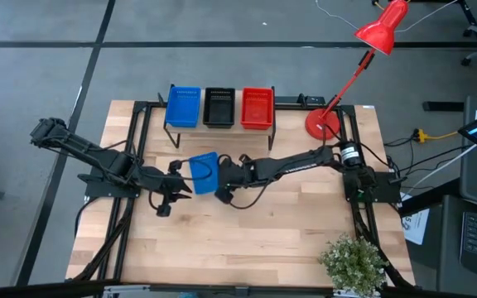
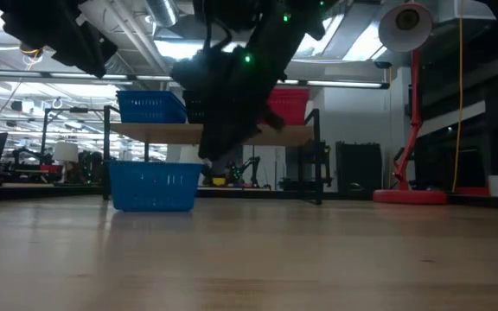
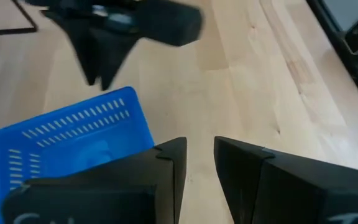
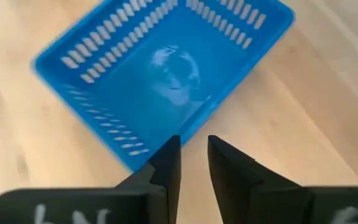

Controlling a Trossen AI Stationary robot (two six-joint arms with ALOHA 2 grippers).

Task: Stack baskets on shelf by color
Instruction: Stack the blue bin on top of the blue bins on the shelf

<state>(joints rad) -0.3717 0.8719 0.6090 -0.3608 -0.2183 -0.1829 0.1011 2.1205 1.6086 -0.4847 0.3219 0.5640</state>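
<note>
One blue basket (image 1: 203, 172) stands on its base on the tabletop, also seen in the low view (image 2: 154, 186). On the shelf (image 1: 222, 126) sit a blue basket (image 1: 183, 107), a black basket (image 1: 219, 107) and a red basket (image 1: 257, 108) in a row. My left gripper (image 1: 175, 178) hovers at the loose basket's left side, its fingers (image 3: 201, 171) narrowly open beside the basket's wall (image 3: 73, 134). My right gripper (image 1: 220, 179) is at the basket's right, narrowly open (image 4: 194, 162) above one rim corner (image 4: 135, 155). Other baskets are in view.
A red desk lamp (image 1: 321, 124) stands at the table's far right, its head (image 1: 383, 26) reaching past the edge. A potted plant (image 1: 354, 261) sits at the near right corner. Black frame rails (image 1: 131, 149) run along both sides. Bare wood (image 1: 247, 240) lies toward the near edge.
</note>
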